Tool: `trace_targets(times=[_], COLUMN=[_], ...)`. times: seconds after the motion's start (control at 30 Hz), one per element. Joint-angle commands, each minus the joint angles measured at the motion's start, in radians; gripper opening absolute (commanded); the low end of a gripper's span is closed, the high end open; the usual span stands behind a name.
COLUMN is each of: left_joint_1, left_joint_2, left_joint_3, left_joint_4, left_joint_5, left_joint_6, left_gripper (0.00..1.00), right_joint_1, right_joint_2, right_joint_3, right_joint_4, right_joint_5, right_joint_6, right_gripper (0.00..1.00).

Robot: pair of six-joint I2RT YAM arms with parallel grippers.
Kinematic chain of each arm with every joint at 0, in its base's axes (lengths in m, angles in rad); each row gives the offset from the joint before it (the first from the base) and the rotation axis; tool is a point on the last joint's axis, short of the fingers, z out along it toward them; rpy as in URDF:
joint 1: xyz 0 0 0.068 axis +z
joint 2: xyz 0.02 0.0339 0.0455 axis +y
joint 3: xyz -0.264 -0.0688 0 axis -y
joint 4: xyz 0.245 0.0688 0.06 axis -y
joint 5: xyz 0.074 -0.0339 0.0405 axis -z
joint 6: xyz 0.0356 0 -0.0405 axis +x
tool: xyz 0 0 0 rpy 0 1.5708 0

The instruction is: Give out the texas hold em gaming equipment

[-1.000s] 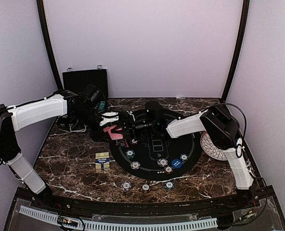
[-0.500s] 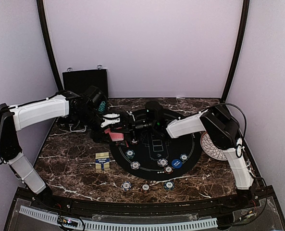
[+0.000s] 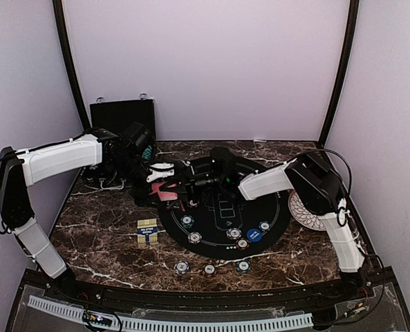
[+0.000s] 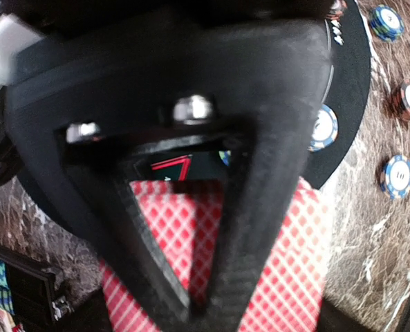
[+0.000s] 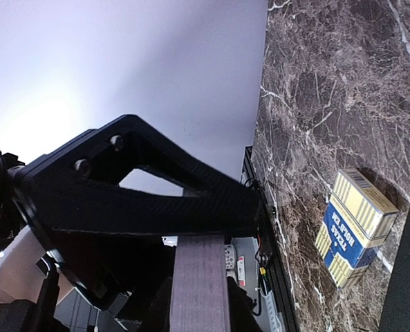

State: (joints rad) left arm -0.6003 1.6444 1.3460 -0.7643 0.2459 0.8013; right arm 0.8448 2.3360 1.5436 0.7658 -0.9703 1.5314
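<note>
My left gripper [image 3: 162, 182] is at the left rim of the round black mat [image 3: 222, 204]. In the left wrist view it [image 4: 191, 304] is open at a stack of red-backed playing cards [image 4: 287, 263]. The cards [image 3: 166, 194] show as a red patch from above. My right gripper [image 3: 186, 184] reaches in from the right and holds the cards. Its black finger [image 5: 142, 187] fills the right wrist view. Chips [image 3: 187, 221] and a blue button [image 3: 254, 235] lie on the mat. Three chips [image 3: 209, 269] lie near the front edge.
A yellow and blue card box [image 3: 147, 231] lies left of the mat; it also shows in the right wrist view [image 5: 353, 225]. A white patterned plate [image 3: 301, 207] sits at the right. A black case [image 3: 122, 114] stands at the back left.
The left arm has opened its gripper wider at the cards. The right gripper has stayed closed on the cards.
</note>
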Motion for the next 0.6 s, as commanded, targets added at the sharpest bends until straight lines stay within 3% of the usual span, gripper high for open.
trace_targets(times=[0.0,0.3,0.57], left_joint_1=[-0.007,-0.013,-0.014], left_joint_2=[0.015,0.044,0.032], left_joint_3=[0.023,0.059,0.061], left_joint_4=[-0.037,-0.046,-0.049], left_joint_5=[0.012,0.021,0.002], left_joint_6=[-0.008,-0.015,-0.001], left_gripper=[0.95,0.99,0.94], right_joint_1=[0.016,0.016,0.015], right_joint_2=[-0.014,-0.012,-0.009], right_joint_3=[0.010,0.003,-0.002], right_joint_4=[0.142,0.149,0.094], right_joint_5=[-0.024,-0.025,-0.025], right_joint_6=[0.025,0.028,-0.018], right_gripper=[0.03,0.01,0.00])
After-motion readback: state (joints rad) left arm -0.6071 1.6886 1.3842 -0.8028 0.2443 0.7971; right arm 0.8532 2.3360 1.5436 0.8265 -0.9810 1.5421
